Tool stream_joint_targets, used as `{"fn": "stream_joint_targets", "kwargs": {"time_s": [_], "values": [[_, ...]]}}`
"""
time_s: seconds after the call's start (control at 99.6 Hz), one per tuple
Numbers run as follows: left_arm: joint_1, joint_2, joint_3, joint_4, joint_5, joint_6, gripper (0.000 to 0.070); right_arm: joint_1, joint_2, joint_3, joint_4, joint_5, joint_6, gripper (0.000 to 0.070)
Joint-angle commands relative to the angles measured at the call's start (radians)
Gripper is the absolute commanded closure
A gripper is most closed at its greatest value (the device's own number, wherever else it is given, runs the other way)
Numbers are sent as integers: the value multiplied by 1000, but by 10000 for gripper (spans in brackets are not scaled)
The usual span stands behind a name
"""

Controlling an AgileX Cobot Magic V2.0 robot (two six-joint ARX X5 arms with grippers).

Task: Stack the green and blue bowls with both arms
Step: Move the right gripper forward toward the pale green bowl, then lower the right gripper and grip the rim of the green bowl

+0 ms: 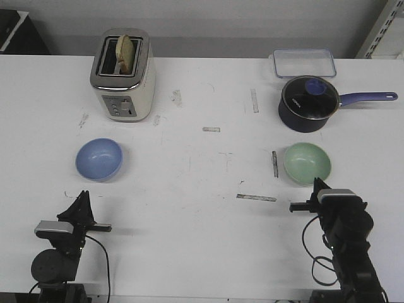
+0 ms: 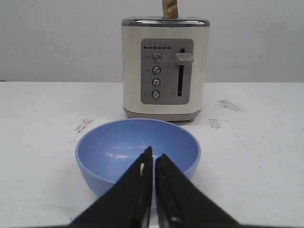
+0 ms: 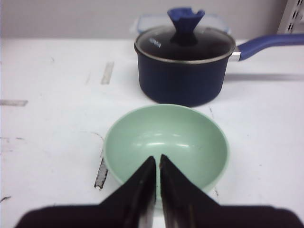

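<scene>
Both grippers closed, empty: left gripper (image 2: 153, 159) faces blue bowl (image 1: 99, 158), right gripper (image 3: 158, 161) faces green bowl (image 1: 307, 163) at 12 o'clock. Open first, pinch near rims.

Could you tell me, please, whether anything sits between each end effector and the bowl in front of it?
Nothing visible does. The left end effector points straight at the matte periwinkle-blue round bowl, and the right end effector at the pale mint-green round bowl.
</scene>
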State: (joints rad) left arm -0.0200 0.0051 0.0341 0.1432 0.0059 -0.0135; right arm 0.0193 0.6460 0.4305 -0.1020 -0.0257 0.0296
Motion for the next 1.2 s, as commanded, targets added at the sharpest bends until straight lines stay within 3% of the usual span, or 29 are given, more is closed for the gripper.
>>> {"fn": "stream_joint_targets", "kwargs": {"time_s": [0.0,0.241,0.472,0.592,0.813,0.863,1.024,1.194], "values": [[2,-2,-22,15,3,6,698,0,69,51,-15,3,-4,694],[2,-2,-22,15,3,6,698,-1,281,227,-110,27,-4,694],[2,-2,-22,15,3,6,698,-13,465,468,-377,24,12,694],[2,-2,-22,15,3,6,698,-30,544,574,-475,16,87,693],[2,-2,-22,15,3,6,698,-132,621,700,-559,-151,144,682],[2,-2,-22,15,3,6,698,-167,629,713,-565,-196,156,649],[2,-2,-22,15,3,6,698,-286,640,718,-572,-300,157,434],[2,-2,-22,15,3,6,698,-355,675,717,-600,-315,150,361]]}}
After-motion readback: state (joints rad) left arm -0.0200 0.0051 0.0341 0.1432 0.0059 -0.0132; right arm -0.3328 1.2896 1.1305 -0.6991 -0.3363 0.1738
